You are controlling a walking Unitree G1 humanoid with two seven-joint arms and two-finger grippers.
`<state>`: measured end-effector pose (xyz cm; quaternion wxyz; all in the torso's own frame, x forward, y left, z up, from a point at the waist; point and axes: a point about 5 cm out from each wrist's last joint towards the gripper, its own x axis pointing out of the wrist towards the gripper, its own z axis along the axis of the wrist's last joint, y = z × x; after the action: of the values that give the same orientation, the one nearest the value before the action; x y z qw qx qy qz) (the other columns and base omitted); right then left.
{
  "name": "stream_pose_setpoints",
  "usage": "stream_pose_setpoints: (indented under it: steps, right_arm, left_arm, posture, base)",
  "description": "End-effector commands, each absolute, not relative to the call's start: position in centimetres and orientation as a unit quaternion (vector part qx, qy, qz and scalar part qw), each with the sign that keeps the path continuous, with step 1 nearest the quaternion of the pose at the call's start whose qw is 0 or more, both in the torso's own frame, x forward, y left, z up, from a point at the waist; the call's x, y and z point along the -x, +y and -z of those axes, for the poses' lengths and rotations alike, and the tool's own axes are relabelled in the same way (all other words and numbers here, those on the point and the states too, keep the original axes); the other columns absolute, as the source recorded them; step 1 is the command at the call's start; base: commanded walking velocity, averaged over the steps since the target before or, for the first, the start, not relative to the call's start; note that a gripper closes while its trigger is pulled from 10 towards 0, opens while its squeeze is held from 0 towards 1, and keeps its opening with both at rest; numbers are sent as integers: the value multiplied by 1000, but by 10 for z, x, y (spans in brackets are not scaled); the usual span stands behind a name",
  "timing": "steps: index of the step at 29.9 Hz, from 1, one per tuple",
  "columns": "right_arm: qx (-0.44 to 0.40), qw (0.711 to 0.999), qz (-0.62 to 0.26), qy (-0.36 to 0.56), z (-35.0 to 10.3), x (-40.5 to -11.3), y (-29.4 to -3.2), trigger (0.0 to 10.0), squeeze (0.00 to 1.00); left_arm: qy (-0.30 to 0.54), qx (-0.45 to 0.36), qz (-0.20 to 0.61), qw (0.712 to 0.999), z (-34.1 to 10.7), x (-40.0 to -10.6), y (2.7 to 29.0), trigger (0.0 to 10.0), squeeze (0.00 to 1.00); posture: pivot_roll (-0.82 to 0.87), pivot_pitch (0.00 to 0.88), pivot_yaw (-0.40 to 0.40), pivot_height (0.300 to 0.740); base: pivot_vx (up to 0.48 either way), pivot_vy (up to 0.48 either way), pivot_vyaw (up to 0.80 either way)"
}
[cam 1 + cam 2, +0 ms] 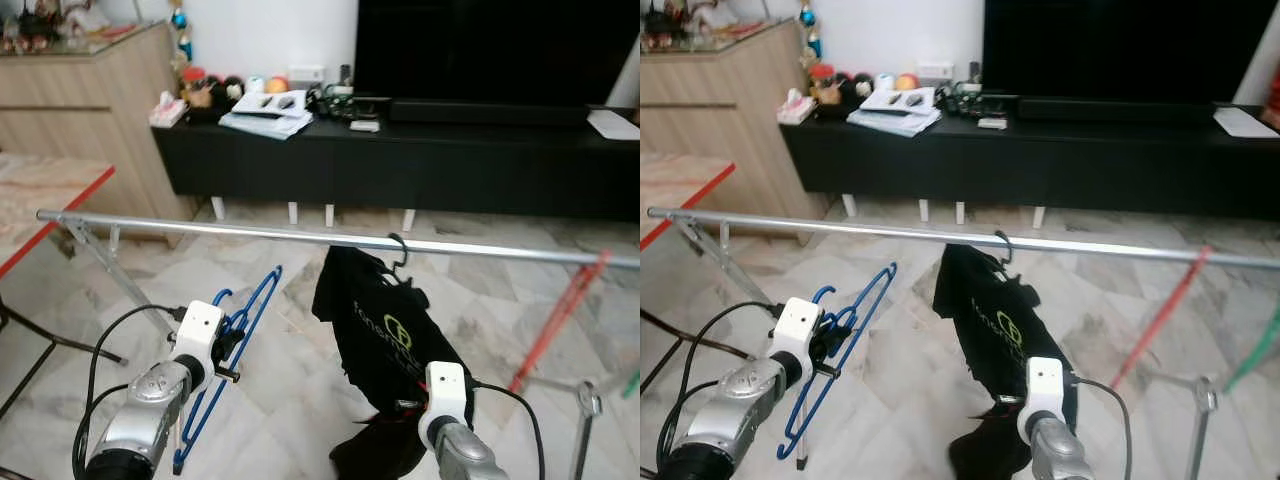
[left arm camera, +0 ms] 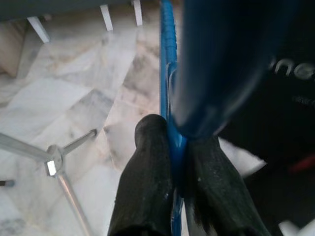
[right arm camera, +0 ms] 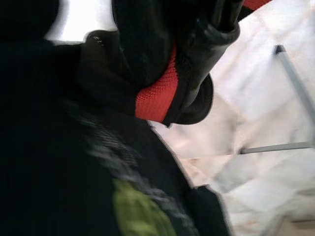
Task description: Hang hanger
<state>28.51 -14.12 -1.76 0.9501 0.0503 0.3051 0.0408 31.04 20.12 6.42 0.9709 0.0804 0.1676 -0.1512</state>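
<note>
Below the rail (image 1: 230, 231), the left gripper (image 1: 232, 345) pinches the blue hanger (image 1: 240, 330); a thin grip may let it twist. Right gripper's (image 1: 405, 405) jaws: closed on the black shirt.

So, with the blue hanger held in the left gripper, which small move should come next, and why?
Probably raise the left gripper toward the rail. Its fingers are shut on the blue hanger, whose hook is below the rail and left of the black shirt already hanging there. The rail is bare on that side, so lifting the hook above it seems the sensible step.
</note>
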Motion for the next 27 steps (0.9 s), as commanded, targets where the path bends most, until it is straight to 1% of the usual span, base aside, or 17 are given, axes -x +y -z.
stream_pose_setpoints:
  steps: [1,4,9,18,27]
  right_arm:
    - [-49,951,-47,302,17,-285,-139,10000,0]
    - [-49,950,-47,304,19,-283,-138,10000,0]
    - [-49,950,-47,305,19,-283,-138,10000,0]
    - [-45,950,-47,305,19,-283,-139,10000,0]
    - [-49,950,-44,304,22,-279,-135,10000,0]
  left_arm:
    - [174,-115,193,959,-65,-310,196,10000,0]
    - [180,-136,236,945,-66,-313,188,10000,0]
    - [165,-157,250,941,-76,-323,182,10000,0]
    - [138,-170,244,945,-100,-352,167,10000,0]
    - [146,-180,236,944,-113,-372,157,10000,0]
  posture:
    - [60,44,43,740]
    - [61,42,43,740]
    - [57,34,40,740]
    - [48,26,39,740]
    - [14,48,78,740]
  base:
    - [0,0,0]
    - [0,0,0]
    - [0,0,0]
    - [0,0,0]
    - [0,0,0]
